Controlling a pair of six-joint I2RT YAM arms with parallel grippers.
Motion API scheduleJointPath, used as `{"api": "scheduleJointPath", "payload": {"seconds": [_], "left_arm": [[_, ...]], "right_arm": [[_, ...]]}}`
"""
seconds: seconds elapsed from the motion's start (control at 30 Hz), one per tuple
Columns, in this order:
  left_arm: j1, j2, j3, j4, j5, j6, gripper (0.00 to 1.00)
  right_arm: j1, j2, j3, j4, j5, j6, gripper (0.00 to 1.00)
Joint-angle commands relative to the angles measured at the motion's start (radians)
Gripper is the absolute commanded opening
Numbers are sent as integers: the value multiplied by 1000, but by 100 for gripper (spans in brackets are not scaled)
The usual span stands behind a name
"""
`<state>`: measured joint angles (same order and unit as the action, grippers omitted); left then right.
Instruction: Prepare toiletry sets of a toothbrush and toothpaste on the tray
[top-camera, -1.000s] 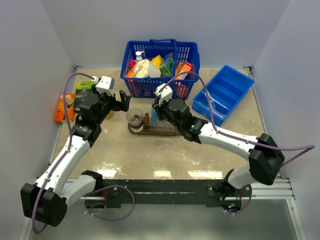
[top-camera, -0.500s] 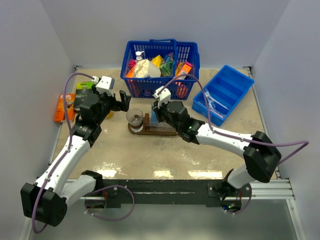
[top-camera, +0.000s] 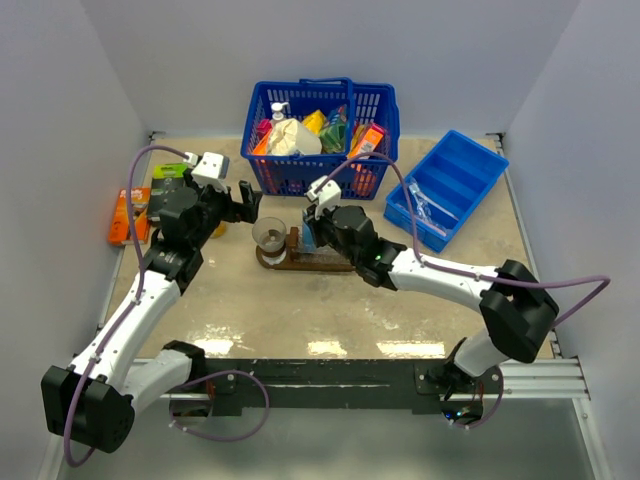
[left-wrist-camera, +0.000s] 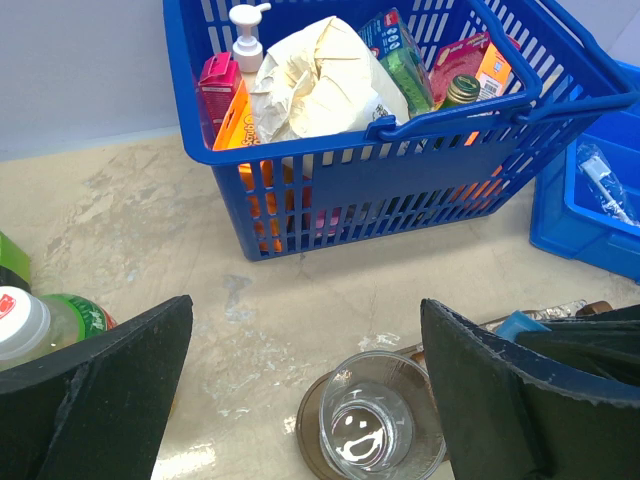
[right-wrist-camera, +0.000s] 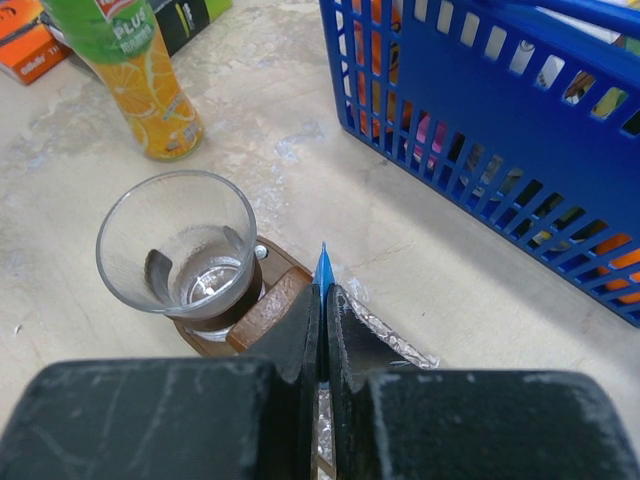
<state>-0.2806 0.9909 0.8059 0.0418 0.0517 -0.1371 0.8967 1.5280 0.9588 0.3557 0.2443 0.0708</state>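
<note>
Near edge of the surface (top-camera: 330, 310): nothing on it but the two arms, reaching over it toward the middle.

Mid-field, right: right end effector (right-wrist-camera: 322, 292) clenched flat on a thin blue toothpaste tube (right-wrist-camera: 323, 262), gripped edge-on, only the tip visible past the fingers. Held above the tray (right-wrist-camera: 262, 312), just beside the glass cup (right-wrist-camera: 178, 238) standing on the tray's left end. Beneath and to the right of the fingers, a crinkled clear wrapper (right-wrist-camera: 388, 328) lying along the tray. Probably the toothbrush, though too little visible to be sure.

Mid-field, left: left end effector (top-camera: 243, 203) released, spread wide, grasping nothing. Hovering to the far left of the cup, near it but apart.

Step in hand, by judgement: delivery of the toothpaste to the tray, to pair with the wrapped item. Not yet set down.

Next move, by judgement: lower onto the wood between cup and wrapper, release only once supported, and keep clear of the glass, which looks easy to knock with the broad finger housing.

Farther back: orange juice bottle (right-wrist-camera: 140, 90) at left, blue basket (top-camera: 320, 175) of groceries behind the tray, and blue bin (top-camera: 470, 165) at far right, with more clear-wrapped items (top-camera: 432, 212) inside.
</note>
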Motion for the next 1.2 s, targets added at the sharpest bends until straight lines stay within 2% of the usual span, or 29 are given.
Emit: {"api": "scheduleJointPath", "payload": {"seconds": [0.0, 0.4, 0.5, 0.63, 0.8, 1.03, 1.17], "left_arm": [[8, -5, -1, 29, 7, 14, 100], [8, -3, -2, 27, 8, 16, 100], [8, -3, -1, 29, 11, 16, 100], [8, -3, -1, 30, 20, 19, 100], [8, -5, -2, 32, 25, 19, 100], [9, -5, -4, 30, 25, 19, 100], [8, -5, -2, 32, 23, 21, 100]], "right_arm": [[4, 14, 0, 78, 9, 14, 0], [4, 21, 4, 62, 10, 12, 0], [4, 20, 8, 54, 12, 12, 7], [4, 14, 11, 48, 13, 15, 22], [4, -5, 17, 40, 12, 18, 34], [4, -20, 23, 29, 0, 40, 62], [2, -35, 27, 28, -25, 55, 65]]}}
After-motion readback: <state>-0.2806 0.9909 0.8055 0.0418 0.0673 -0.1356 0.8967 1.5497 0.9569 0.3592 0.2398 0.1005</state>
